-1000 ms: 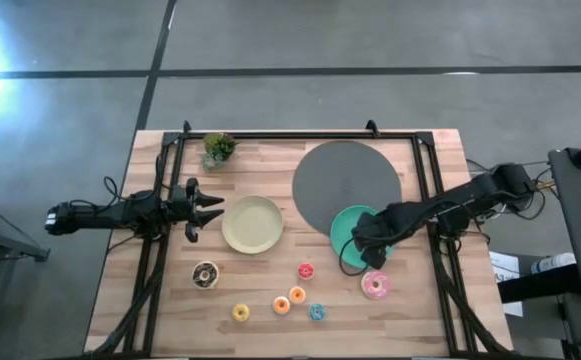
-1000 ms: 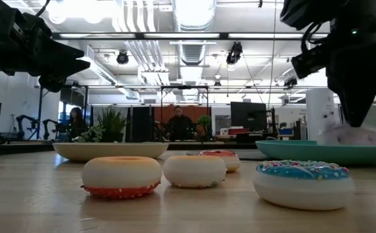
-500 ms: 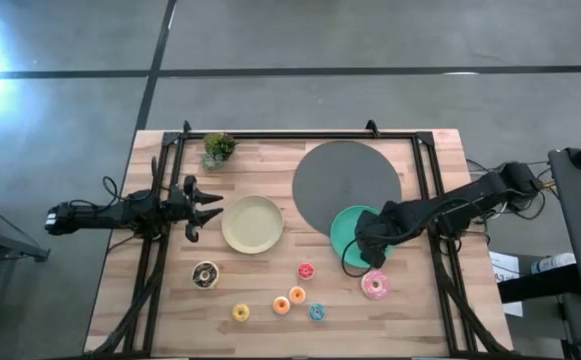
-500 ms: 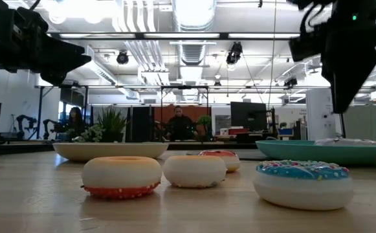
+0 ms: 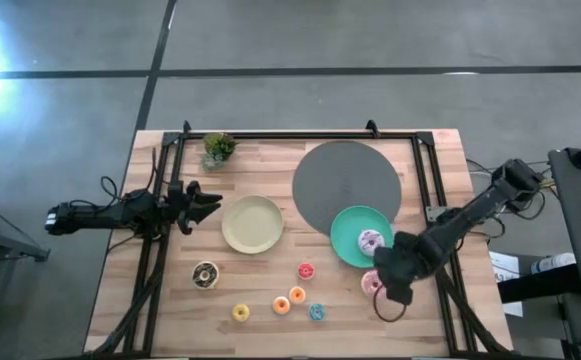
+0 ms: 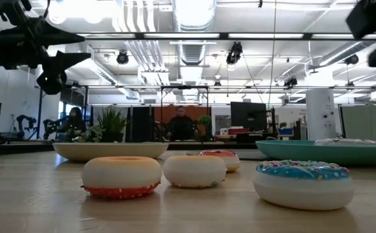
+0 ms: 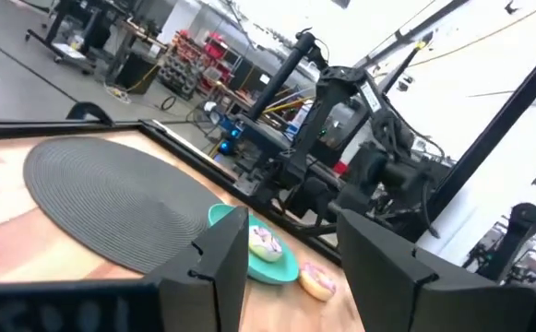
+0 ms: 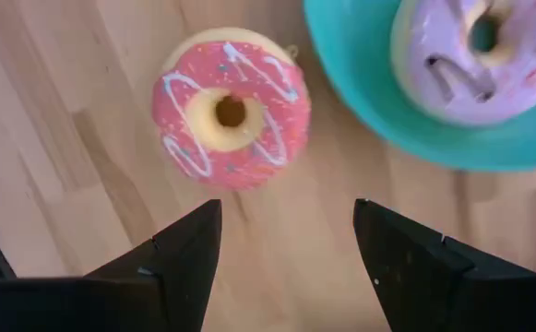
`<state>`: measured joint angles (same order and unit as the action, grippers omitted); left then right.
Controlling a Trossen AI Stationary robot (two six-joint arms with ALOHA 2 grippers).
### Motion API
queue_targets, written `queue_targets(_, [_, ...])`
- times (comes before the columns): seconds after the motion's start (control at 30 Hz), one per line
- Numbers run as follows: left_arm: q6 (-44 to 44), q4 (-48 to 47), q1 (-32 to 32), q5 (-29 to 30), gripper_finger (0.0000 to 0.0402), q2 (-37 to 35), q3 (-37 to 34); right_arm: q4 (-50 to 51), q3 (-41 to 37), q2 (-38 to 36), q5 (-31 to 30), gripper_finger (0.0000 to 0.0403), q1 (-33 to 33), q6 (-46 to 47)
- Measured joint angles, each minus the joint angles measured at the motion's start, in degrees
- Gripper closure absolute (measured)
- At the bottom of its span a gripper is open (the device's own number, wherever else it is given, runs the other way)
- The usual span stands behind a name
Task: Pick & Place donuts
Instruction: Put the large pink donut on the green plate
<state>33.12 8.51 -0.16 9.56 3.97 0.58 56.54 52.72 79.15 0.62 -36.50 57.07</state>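
One donut is delivered: the lilac sprinkled donut (image 5: 371,241) now lies in the teal plate (image 5: 348,226), released. The right hand (image 8: 286,254) has swung from there to hover, fingers wide, above the pink donut (image 8: 230,109) on the desk (image 5: 260,290), likely next. The left hand (image 5: 210,203) waits spread beside the cream plate (image 5: 252,223).

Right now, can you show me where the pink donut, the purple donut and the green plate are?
pink donut (image 8: 231,115), right wrist view, on its frosted ring beside the hole.
lilac donut (image 8: 452,55), right wrist view, on its icing, lying in the plate.
teal plate (image 5: 345,232), high view, on bare plate surface left of the donut.
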Motion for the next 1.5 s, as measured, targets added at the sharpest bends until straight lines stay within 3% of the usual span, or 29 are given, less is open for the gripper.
queue_targets(0.23, [-0.5,0.0,0.0,0.0,0.026,0.0,0.0,-4.1,-0.5,5.7,-3.5,0.0166,-1.8,15.7])
queue_targets(0.63, [-0.2,0.0,0.0,0.0,0.026,0.0,0.0,-13.3,-7.0,6.5,-4.3,0.0168,-2.2,27.1])
queue_targets(1.03, [-0.1,0.0,0.0,0.0,0.026,0.0,0.0,-21.2,-9.2,10.2,-5.0,0.0187,-2.2,29.3])
queue_targets(1.17, [-0.1,0.0,0.0,0.0,0.026,0.0,0.0,-20.2,-8.6,10.2,-4.2,0.022,-2.2,29.3])
queue_targets(1.5, [-0.1,0.0,0.0,-0.1,0.026,0.0,0.0,-18.5,-7.0,1.7,-3.1,0.0383,-1.5,27.0])
